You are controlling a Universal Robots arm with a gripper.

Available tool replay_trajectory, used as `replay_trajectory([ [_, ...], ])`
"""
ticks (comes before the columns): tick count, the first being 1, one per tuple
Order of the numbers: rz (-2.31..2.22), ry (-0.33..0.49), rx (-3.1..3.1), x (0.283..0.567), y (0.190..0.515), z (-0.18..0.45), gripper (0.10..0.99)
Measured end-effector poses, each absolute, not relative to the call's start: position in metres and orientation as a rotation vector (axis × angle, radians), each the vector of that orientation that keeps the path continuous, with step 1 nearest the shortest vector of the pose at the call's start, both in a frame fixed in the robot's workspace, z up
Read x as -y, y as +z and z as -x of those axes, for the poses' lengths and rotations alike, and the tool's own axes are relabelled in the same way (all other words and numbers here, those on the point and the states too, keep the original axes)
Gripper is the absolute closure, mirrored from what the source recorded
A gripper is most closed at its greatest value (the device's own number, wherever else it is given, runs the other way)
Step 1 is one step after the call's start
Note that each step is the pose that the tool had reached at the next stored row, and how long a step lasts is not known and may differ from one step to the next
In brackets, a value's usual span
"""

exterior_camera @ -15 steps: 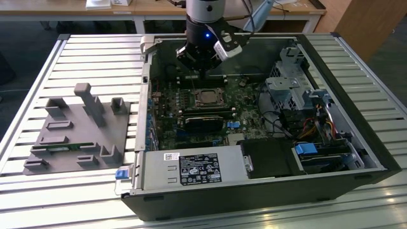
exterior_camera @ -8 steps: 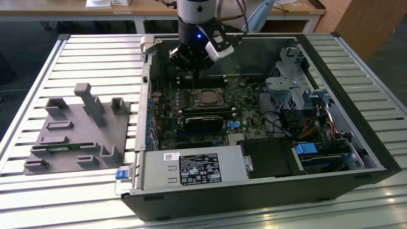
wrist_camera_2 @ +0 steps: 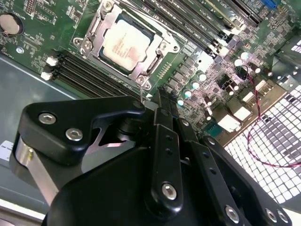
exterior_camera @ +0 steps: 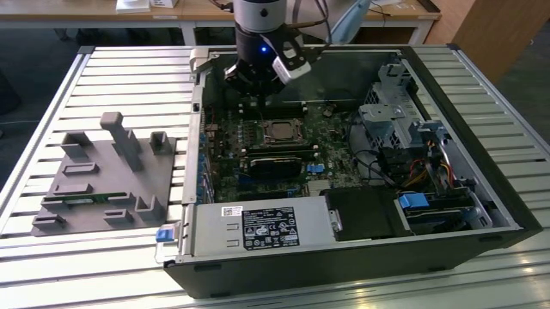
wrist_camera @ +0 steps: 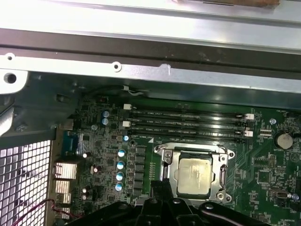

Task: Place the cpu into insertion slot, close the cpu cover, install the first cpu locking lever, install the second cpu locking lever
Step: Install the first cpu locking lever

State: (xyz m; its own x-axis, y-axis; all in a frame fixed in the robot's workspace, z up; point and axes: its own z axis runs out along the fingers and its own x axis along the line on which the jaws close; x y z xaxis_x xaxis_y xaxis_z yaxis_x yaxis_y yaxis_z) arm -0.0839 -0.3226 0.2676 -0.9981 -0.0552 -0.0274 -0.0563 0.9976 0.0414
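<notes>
Slatted metal table carries an open computer case lying on its side. A grey fixture block sits on the table at the exterior view's left of the case. Power supply fills the near left corner of the case, with the green motherboard beyond it. The robot arm comes down from the far side. Its gripper hangs over the board just past the far edge of the socket, close to it; contact unclear. In both wrist views the gripper has its fingers drawn together to a narrow tip, nothing between them. The tip is just beside one corner of the insertion slot. Long black memory slots run alongside the socket. The cpu cover lies flat on the socket. The cpu sits in the slot, pale face up, showing through the cover's cut-out. Thin wire levers run along the socket's sides; cannot tell if they are latched.
</notes>
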Motion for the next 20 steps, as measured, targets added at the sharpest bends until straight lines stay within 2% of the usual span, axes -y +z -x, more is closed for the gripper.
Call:
replay_trajectory([
  [20,0.087,0.065,-3.112,0.321,0.265,0.1,0.98],
])
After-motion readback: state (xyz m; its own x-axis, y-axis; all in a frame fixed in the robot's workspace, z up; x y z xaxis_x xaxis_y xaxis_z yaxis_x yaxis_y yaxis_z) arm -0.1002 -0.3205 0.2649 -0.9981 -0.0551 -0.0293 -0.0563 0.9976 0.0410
